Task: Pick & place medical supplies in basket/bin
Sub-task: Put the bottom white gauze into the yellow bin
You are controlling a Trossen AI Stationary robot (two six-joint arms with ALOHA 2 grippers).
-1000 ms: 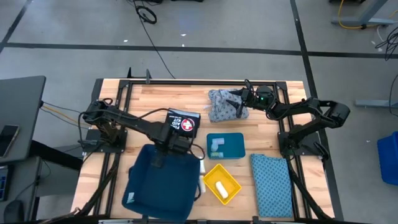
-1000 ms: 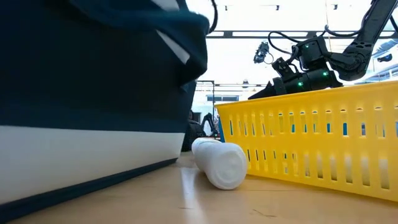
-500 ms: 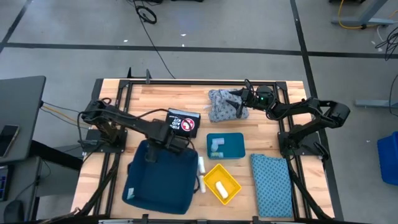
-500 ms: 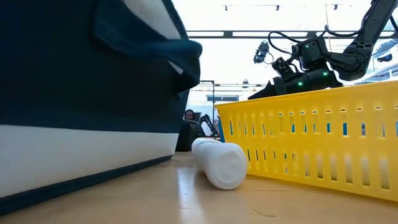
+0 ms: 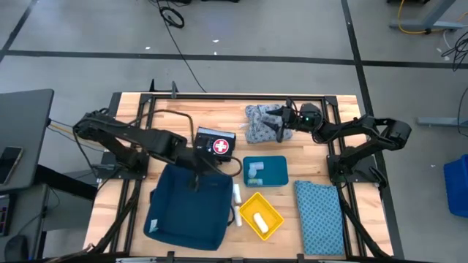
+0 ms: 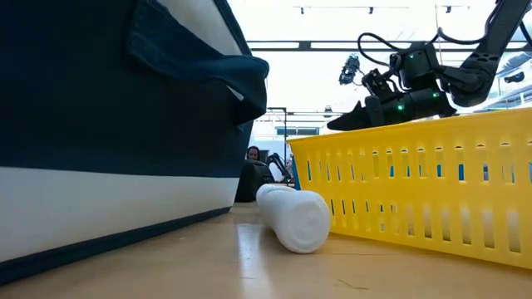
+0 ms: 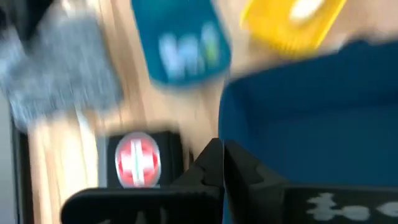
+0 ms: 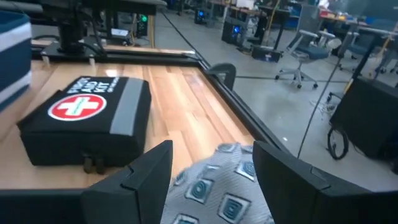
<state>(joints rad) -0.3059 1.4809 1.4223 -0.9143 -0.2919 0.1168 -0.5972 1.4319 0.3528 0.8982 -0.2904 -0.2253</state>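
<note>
the right hand hangs over the grey-blue bundle at the far side of the worktop, its fingers spread wide to either side of the cloth's top, a stance that suits a reach from the side. whether the fingertips already touch the fabric cannot be told; the right wrist view cuts them off.

the left hand sits over the far rim of the navy bag, fingers pressed together. nothing can be seen between them, though the left wrist view is smeared and a pinch of bag fabric cannot be ruled out. the bag looks like the bin, placed near the left arm so that arm can manage its mouth.

the first-aid kit lies just beyond the bag. a white roll rests on the worktop between the bag and the yellow basket, which holds another white piece. vials stand in the teal tray. the flat blue cloth lies at the near right, its end cut off by the frame. the bag's inside is in view and looks empty.
</note>
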